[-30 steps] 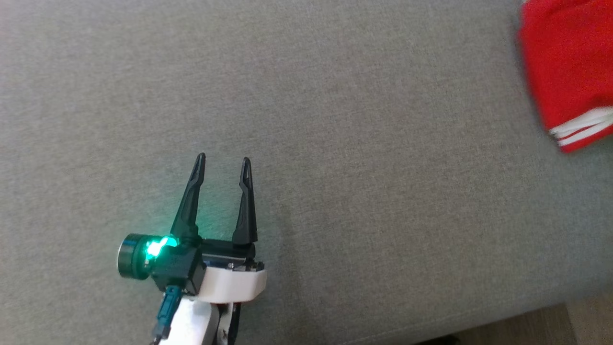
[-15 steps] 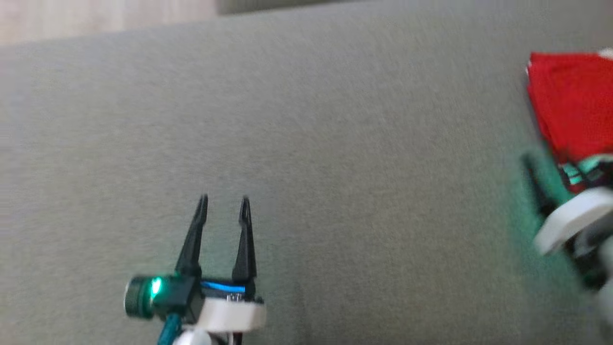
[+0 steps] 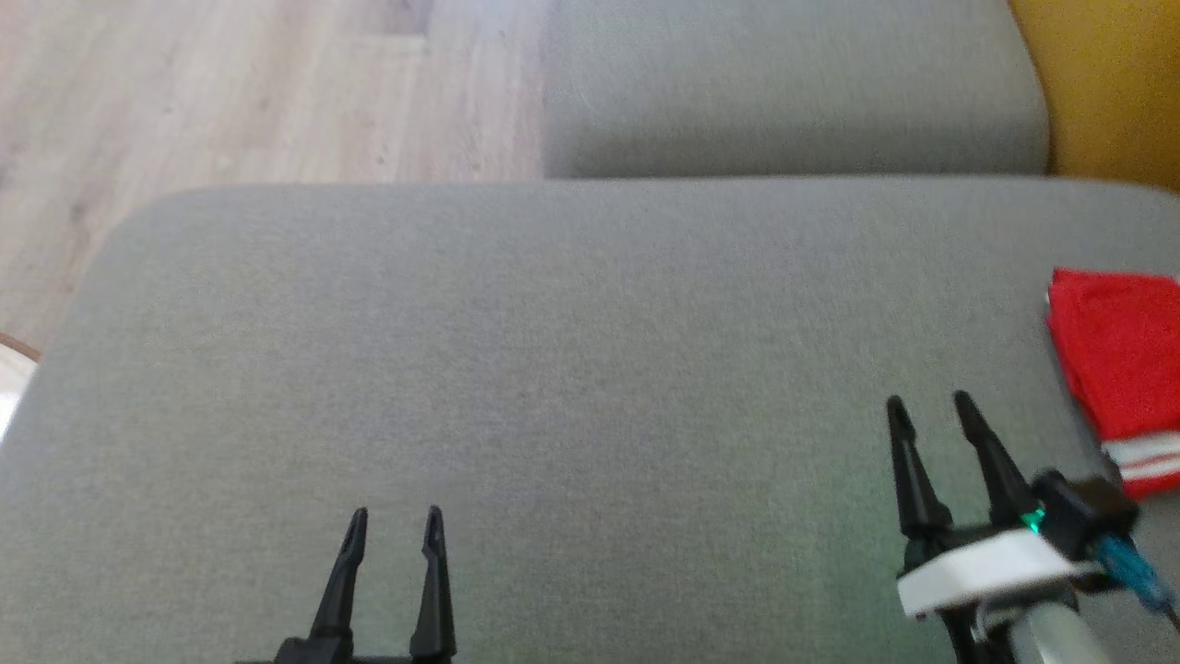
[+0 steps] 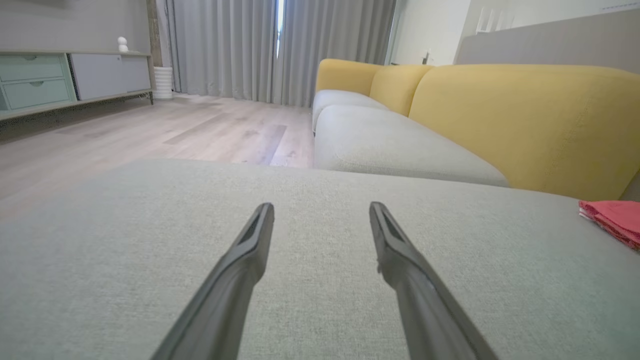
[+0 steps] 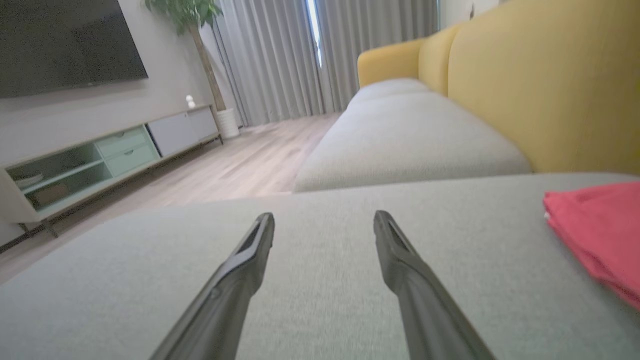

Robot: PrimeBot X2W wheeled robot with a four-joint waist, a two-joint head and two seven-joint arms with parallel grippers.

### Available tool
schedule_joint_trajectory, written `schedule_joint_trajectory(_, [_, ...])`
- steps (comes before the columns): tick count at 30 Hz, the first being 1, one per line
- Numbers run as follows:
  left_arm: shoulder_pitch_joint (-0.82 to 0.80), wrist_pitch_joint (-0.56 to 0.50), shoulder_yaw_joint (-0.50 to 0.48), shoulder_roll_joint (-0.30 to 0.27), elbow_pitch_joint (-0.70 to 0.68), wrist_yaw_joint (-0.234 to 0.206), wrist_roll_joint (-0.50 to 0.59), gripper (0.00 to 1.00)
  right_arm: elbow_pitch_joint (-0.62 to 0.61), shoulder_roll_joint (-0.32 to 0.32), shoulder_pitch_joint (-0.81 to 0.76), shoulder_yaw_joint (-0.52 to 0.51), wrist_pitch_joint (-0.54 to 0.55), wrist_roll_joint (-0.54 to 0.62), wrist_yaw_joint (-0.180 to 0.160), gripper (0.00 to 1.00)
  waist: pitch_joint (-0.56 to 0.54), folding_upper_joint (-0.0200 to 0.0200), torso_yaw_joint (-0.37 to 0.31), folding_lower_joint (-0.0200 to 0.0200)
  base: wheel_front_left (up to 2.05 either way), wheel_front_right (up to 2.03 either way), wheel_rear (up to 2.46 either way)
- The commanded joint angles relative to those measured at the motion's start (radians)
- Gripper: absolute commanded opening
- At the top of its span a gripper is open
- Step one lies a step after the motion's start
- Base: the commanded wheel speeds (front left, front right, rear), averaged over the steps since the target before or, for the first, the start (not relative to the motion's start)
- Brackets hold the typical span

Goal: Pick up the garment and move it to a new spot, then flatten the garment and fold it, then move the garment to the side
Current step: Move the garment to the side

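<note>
The garment (image 3: 1117, 364) is red with white stripes at one end and lies folded at the right edge of the grey cushion (image 3: 553, 369). It appears as a flat red stack in the left wrist view (image 4: 612, 220) and the right wrist view (image 5: 597, 230). My right gripper (image 3: 931, 406) hovers open just left of the garment, apart from it, with nothing between its fingers. My left gripper (image 3: 395, 516) stands open and empty over the cushion's near edge, far left of the garment.
A second grey seat cushion (image 3: 793, 83) lies beyond the first. A yellow sofa back (image 3: 1115, 83) rises at the right. Wooden floor (image 3: 230, 92) stretches left. A low cabinet (image 5: 100, 155) stands against the far wall.
The head camera has tilted up, bringing the floor, far cushion and sofa back into view. My right gripper has come away from the folded garment and opened.
</note>
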State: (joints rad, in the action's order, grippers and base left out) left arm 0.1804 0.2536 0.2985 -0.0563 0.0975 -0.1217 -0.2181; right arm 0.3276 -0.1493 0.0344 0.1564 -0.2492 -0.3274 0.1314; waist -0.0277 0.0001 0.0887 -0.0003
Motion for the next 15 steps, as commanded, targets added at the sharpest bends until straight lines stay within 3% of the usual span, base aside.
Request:
schedule_joint_trajectory(1, [-0.012,0.008,-0.045,0.006,-0.039,0.008,0.013,1.0,-0.096,0.028,-0.054,-0.025,-0.012,0.053,-0.001,1.0,-0.035,-0.0001,0.025,0.0003,0.0,0.0,0.0])
schedule_joint_trajectory(6, [0.018,0.008,-0.064,0.006,-0.056,0.026,0.023,1.0,-0.209,0.071,-0.201,-0.09,-0.012,0.161,-0.001,1.0,-0.062,-0.0001,0.03,0.0003,0.0,0.0,0.0])
schedule_joint_trajectory(15, [0.043,0.008,-0.087,0.006,-0.059,0.047,0.046,1.0,-0.24,0.094,-0.296,-0.103,-0.012,0.227,-0.001,1.0,-0.086,-0.0001,0.013,0.0003,0.0,0.0,0.0])
